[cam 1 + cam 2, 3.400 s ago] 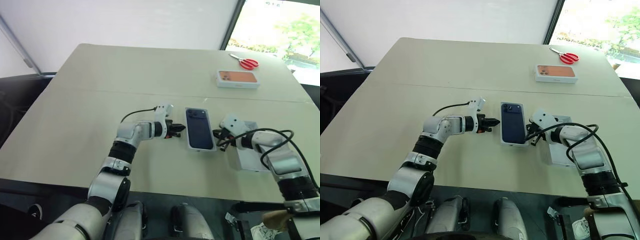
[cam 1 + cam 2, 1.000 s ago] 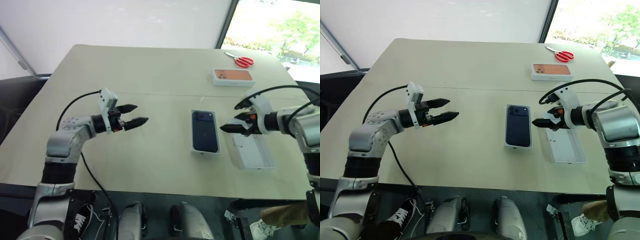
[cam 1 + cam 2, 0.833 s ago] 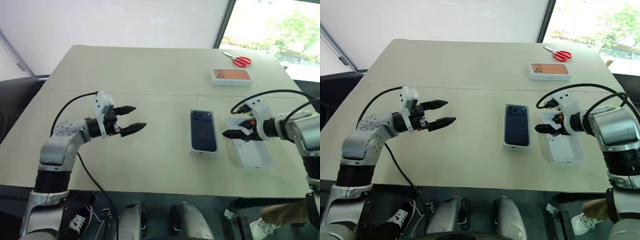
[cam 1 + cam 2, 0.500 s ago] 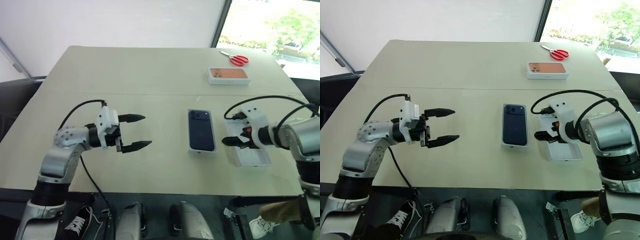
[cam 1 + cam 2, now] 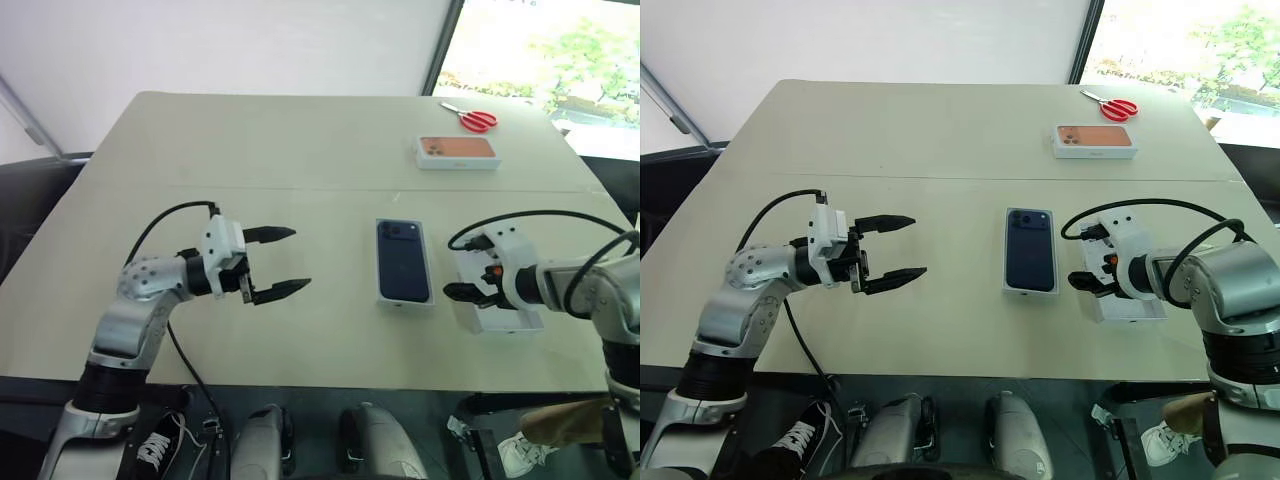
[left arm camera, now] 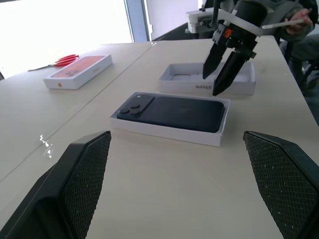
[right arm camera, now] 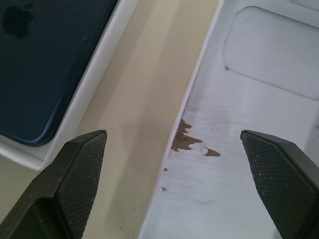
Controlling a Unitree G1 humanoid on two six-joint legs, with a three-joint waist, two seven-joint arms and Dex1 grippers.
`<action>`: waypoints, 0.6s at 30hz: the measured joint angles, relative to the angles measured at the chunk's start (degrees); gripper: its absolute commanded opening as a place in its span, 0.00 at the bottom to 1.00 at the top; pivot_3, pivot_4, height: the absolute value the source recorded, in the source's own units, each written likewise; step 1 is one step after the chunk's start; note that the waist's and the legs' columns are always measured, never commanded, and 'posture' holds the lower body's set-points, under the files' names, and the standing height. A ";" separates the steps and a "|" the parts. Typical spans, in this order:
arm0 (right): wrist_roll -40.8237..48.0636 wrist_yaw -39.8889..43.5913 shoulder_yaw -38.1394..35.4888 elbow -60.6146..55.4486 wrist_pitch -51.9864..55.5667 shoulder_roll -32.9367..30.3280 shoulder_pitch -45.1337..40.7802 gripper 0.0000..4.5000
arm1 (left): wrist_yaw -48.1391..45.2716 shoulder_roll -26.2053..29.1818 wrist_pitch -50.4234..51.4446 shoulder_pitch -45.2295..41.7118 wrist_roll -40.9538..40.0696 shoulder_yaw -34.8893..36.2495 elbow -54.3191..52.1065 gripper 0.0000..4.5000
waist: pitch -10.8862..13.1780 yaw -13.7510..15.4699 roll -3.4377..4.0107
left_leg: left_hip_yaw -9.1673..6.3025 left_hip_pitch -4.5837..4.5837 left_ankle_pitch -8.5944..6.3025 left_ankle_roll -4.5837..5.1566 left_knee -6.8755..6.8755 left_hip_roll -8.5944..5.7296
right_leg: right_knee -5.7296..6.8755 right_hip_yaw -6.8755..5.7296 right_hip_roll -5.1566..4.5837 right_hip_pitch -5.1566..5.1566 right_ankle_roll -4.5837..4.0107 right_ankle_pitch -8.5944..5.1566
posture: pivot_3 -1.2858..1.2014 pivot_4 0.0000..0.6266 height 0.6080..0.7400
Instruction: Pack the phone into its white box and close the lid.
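Observation:
The dark navy phone (image 5: 403, 260) lies back up in the white box (image 5: 380, 270) at the table's middle. Just to its right lies the lid (image 5: 515, 318), hollow face up. My right gripper (image 5: 452, 292) points down at the lid's left wall. It is open and straddles that wall (image 7: 199, 84), one finger over the bare table, the other over the lid's inside. Left of the phone, well apart from it, my left gripper (image 5: 300, 258) hangs open and empty above the table, pointing toward the phone (image 6: 172, 110).
A white box with an orange phone picture (image 5: 457, 152) and red scissors (image 5: 477, 119) lie at the far right of the table. A seam (image 5: 250, 188) crosses the tabletop. A person's hand (image 6: 299, 17) shows beyond the table's right edge.
My left gripper has risen and has drawn in a little. My right gripper has tipped down over the lid's left wall. Both have opened.

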 measured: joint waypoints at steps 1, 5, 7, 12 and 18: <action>1.57 -1.87 -0.51 0.65 0.00 0.38 -0.40 1.00 | 0.26 -0.05 0.01 0.00 0.00 -0.09 0.05 0.99 | 0.00 0.03 0.00 | -0.01 0.00 0.00 0.00 0.00 0.02 | 0.00 0.00 0.04 0.00 0.01 0.00 | 0.52 0.24 1.00; 9.02 -9.35 -2.40 3.15 0.00 1.39 -0.63 1.00 | 1.32 -0.08 0.06 0.02 0.04 -0.17 0.06 0.99 | 0.00 0.13 -0.01 | 0.00 -0.01 0.01 0.01 0.01 0.02 | 0.00 0.00 0.05 0.01 0.05 0.00 | 0.52 0.24 1.00; 13.55 -13.47 -2.75 4.10 0.00 1.87 -0.63 1.00 | 1.59 -0.08 0.13 0.03 0.03 -0.30 0.05 0.99 | 0.00 0.12 -0.01 | 0.01 -0.01 0.01 0.01 0.03 0.02 | 0.00 0.00 0.05 0.02 0.07 0.01 | 0.52 0.24 1.00; 21.47 -22.53 -3.53 6.72 0.00 2.07 -0.79 0.71 | 2.86 -0.07 0.41 0.11 0.05 -0.54 0.00 1.00 | 0.01 0.13 -0.01 | 0.01 -0.01 0.01 0.01 0.04 0.01 | 0.00 0.00 0.06 0.03 0.10 0.01 | 0.52 0.24 1.00; 26.72 -30.98 -3.54 8.03 0.00 2.46 -1.67 0.61 | 3.79 -0.07 1.43 0.12 0.03 -0.66 -0.59 1.00 | 0.00 0.10 -0.01 | 0.01 -0.01 0.01 0.01 0.03 0.02 | 0.00 0.00 0.08 0.03 0.12 0.00 | 0.52 0.24 1.00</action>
